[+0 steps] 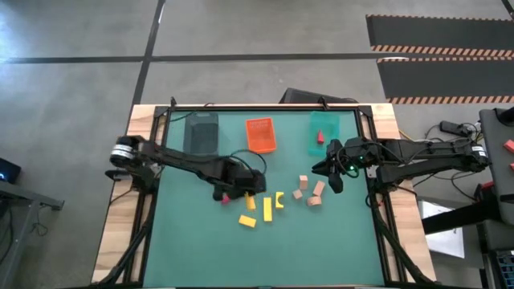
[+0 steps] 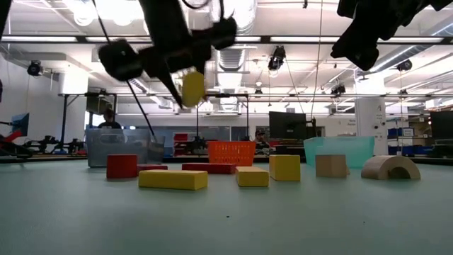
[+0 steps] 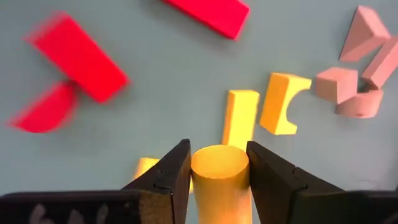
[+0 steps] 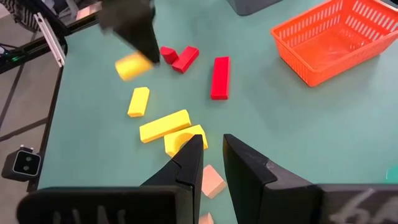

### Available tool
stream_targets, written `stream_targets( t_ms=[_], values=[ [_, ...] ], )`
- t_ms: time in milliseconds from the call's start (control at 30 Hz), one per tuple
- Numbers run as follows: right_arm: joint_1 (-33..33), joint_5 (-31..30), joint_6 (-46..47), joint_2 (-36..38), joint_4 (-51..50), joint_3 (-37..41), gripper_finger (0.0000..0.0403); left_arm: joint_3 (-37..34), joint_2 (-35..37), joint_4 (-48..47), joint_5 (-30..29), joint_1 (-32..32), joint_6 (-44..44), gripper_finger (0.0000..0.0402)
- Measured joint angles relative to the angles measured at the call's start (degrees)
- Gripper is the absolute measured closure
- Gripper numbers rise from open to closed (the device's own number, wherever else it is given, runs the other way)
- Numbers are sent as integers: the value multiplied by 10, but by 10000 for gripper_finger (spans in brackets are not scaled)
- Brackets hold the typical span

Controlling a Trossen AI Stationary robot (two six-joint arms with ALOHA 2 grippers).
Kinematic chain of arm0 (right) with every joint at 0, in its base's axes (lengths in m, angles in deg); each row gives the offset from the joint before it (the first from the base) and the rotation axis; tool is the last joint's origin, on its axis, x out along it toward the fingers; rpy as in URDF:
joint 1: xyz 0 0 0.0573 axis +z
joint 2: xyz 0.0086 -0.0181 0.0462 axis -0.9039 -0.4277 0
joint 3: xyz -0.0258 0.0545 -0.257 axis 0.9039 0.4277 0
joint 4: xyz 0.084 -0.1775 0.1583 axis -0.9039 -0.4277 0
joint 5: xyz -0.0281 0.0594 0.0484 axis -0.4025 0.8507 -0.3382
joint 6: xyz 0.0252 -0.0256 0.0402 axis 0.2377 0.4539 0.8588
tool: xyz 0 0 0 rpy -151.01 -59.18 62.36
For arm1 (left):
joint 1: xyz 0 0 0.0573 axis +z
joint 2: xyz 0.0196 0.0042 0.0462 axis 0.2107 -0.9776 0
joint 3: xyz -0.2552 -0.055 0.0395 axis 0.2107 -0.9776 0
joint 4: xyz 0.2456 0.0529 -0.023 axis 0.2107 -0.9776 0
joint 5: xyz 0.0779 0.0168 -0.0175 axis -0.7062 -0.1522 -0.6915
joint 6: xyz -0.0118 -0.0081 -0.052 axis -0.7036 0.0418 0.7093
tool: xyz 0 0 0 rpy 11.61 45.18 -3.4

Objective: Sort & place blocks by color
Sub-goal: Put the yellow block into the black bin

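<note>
My left tool (image 3: 217,177) squeezed a yellow block (image 3: 219,180) above the worktop (image 1: 337,249); my right tool (image 4: 211,163) hung slightly apart, empty.

Blocks (image 1: 267,210) red, yellow, pinkish-tan; trays (image 1: 260,135) grey, orange, teal.

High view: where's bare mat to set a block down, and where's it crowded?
Free: the wide strip of mat between the yellow blocks and the near edge, plus both near corners. Crowded: mid-table, where the left tool holds a yellow cylinder above the red blocks, and around the tan blocks by the right tool.
</note>
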Motion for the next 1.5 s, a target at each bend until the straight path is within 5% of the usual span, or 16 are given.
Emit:
stream_targets(
  t_ms=[233,500,933,1500],
  values=[
    [-4,-9,14,-20,10,-10,351,-2,95,-116,4,68,-104,288],
    [-47,-16,27,-120,17,-75,351,-7,163,-187,19,235,-350,288],
    [-78,-39,64,-244,8,-201,351,-72,151,-171,62,522,-675,288],
    [-78,-76,108,-267,-29,-249,351,-103,8,-85,32,578,-757,287]
  ],
)
